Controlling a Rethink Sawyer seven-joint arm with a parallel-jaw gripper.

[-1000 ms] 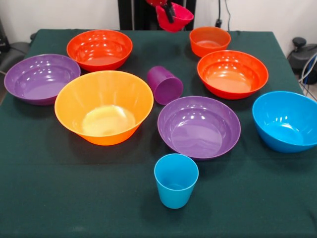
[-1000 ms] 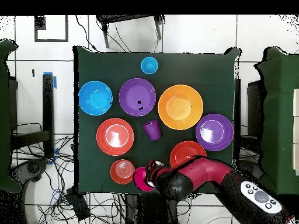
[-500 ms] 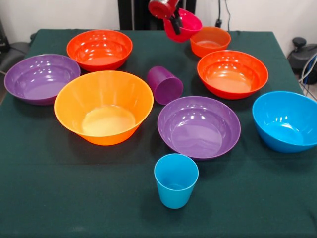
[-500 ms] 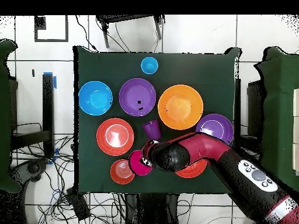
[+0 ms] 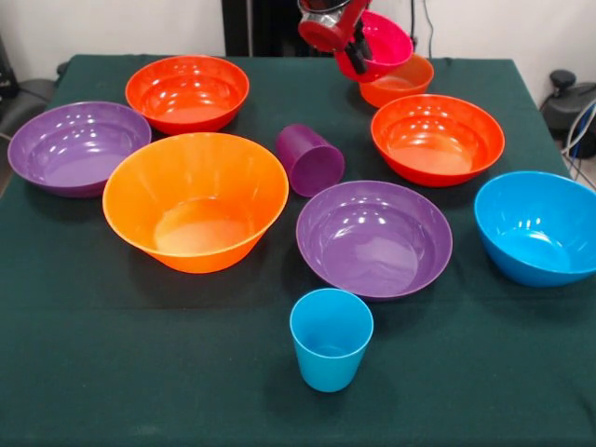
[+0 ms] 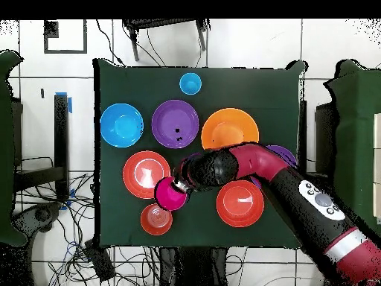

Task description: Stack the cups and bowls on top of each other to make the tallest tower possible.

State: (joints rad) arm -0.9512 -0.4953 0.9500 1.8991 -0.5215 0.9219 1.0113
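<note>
My gripper (image 5: 358,51) is shut on the rim of the small magenta bowl (image 5: 384,45), holding it tilted in the air just above the small orange bowl (image 5: 402,82). From overhead, the magenta bowl (image 6: 170,194) hangs between the small orange bowl (image 6: 156,219) and a red-orange bowl (image 6: 146,173). A purple cup (image 5: 310,160) lies on its side mid-table; the arm hides it from overhead. The light blue cup (image 5: 331,338) stands upright at the near edge. The big orange bowl (image 5: 196,200) sits left of centre.
Two purple bowls (image 5: 76,147) (image 5: 374,237), two red-orange bowls (image 5: 186,91) (image 5: 436,138) and a blue bowl (image 5: 538,226) stand apart on the green tablecloth (image 5: 140,372). The arm (image 6: 253,167) crosses over the bowls on one side.
The gripper has carried the magenta bowl from near the table's far edge inward, to above the small orange bowl. Nothing else has moved.
</note>
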